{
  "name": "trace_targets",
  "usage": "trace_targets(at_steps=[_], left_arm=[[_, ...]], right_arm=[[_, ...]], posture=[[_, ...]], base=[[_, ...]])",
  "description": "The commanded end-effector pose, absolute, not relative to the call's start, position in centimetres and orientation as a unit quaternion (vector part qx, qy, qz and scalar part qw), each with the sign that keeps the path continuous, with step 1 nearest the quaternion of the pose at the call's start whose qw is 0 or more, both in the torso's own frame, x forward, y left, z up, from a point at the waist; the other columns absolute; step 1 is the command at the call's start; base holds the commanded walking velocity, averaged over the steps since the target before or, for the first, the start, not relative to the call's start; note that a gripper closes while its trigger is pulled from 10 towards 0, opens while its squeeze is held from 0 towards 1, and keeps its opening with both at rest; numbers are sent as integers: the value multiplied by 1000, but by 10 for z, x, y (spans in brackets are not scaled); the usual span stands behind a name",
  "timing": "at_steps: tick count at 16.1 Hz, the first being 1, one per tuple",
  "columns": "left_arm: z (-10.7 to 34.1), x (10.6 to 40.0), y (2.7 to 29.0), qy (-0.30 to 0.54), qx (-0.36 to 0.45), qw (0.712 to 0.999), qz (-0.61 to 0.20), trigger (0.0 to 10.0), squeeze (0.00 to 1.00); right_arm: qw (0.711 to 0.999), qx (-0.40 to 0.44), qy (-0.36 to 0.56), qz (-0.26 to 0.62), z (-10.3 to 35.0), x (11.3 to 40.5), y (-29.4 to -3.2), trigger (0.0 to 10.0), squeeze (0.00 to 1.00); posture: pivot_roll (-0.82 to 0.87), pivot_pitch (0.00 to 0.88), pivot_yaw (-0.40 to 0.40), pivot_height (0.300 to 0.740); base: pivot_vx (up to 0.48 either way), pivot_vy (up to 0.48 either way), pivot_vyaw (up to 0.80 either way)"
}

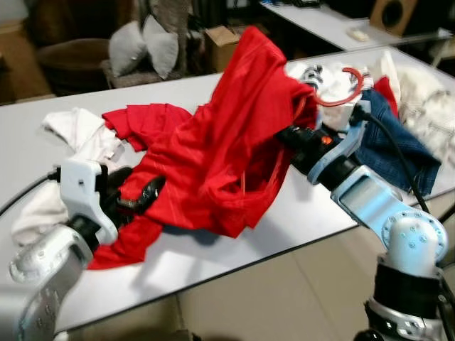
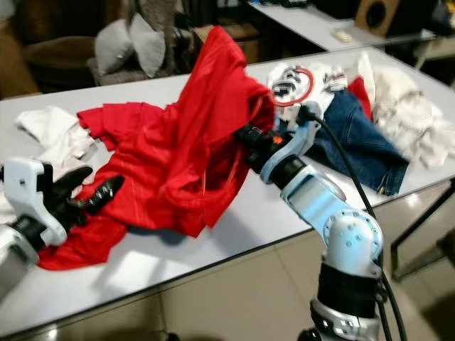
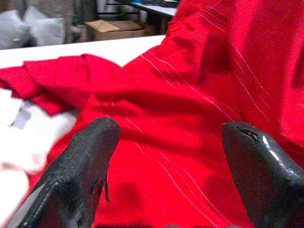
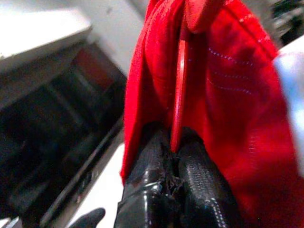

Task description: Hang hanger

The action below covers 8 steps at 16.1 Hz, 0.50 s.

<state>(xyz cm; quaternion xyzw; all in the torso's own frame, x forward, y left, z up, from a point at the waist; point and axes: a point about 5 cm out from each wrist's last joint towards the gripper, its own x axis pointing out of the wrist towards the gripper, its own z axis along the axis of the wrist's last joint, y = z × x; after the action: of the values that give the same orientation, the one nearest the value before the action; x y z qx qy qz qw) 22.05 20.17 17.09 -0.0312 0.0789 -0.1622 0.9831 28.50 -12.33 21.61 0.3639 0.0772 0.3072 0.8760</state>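
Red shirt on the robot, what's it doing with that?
The right gripper has its jaws shut on a thin red hanger inside the red shirt, holding it up over the white table. The left gripper sits open at the shirt's lower edge. Other clothes lie around, including blue jeans.

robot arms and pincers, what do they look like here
Both arms are silver metal with rounded joint housings. The right arm has pale blue-grey segments, a black collar, a black cable looping along it and a small orange-red light near the wrist. The left arm ends in a white angular wrist block with a black cable. Each pincer has two long black textured fingers.
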Motion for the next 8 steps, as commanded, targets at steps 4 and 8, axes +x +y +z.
trace_targets(at_steps=[4, 8], left_arm=[[170, 216, 188, 77, -6, 984, -163, 10000, 0], [169, 218, 182, 77, 1, 984, -163, 10000, 0]], right_arm=[[890, 317, 80, 319, 223, 276, -133, 10000, 0], [890, 304, 58, 335, 230, 272, -138, 10000, 0]], posture=[[-117, 7, 44, 740], [-126, 7, 54, 740]], base=[[0, -480, 758], [0, -480, 417]])
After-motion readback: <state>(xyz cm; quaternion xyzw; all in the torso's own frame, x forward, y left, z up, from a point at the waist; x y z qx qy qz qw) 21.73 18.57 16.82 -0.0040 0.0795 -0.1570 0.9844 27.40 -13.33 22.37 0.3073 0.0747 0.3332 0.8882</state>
